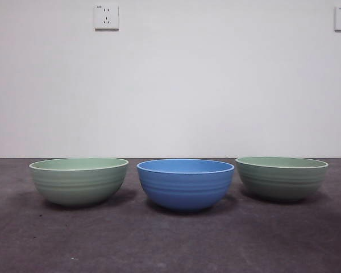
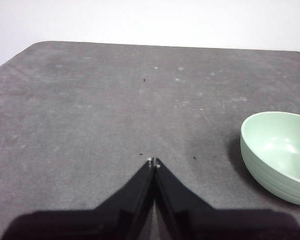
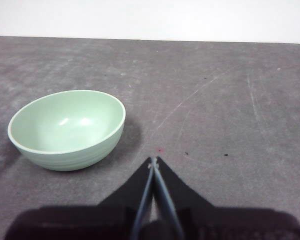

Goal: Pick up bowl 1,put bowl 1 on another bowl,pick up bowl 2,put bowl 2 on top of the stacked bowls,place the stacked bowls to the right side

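While you watch the front view, note the dark table [image 1: 170, 244] carries three bowls in a row, none touching: a pale green bowl [image 1: 78, 180] on one side, the blue bowl [image 1: 185, 184] in the middle, a second pale green bowl [image 1: 281, 177] on the other side. Nothing is stacked. Your left gripper [image 2: 153, 162] hangs over bare table, jaws closed and empty, a green bowl off to its side. Your right gripper [image 3: 153, 160] is the same: jaws together, holding nothing, a green bowl near but apart.
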